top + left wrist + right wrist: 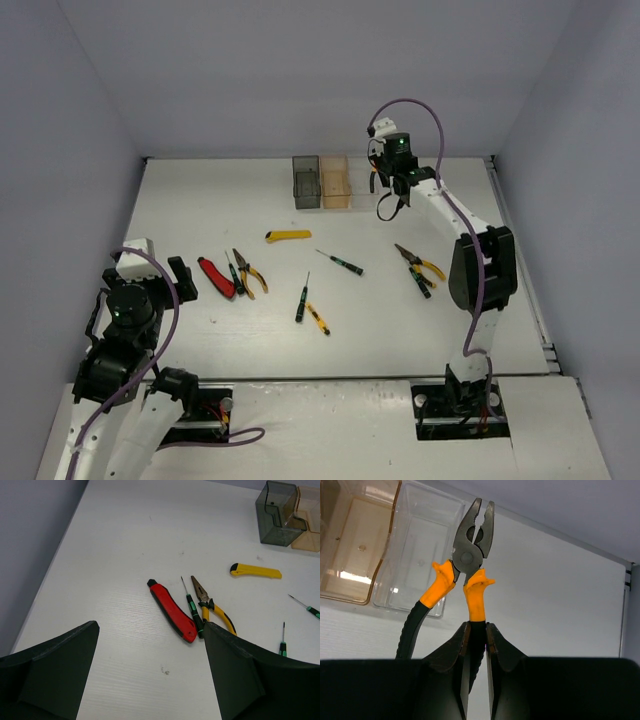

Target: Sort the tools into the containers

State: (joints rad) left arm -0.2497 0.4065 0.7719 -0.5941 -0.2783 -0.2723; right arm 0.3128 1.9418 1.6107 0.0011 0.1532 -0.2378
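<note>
Top external view, L to R.
- L gripper (150,626): jaws wide apart, holding nothing; near-left corner of table (180,200).
- Red-handled cutter (216,277), black-green screwdriver (234,272), yellow-handled pliers (248,272): side by side, left of centre.
- Yellow utility knife (288,236): centre, toward far edge.
- Smoky bin (305,181), orange bin (337,181), clear bin (420,555): in a row at far edge.
- R gripper (477,630): clamped on one handle of orange-handled pliers (470,555), held off table near clear bin.
- Second yellow pliers (420,268): toward right edge.
</note>
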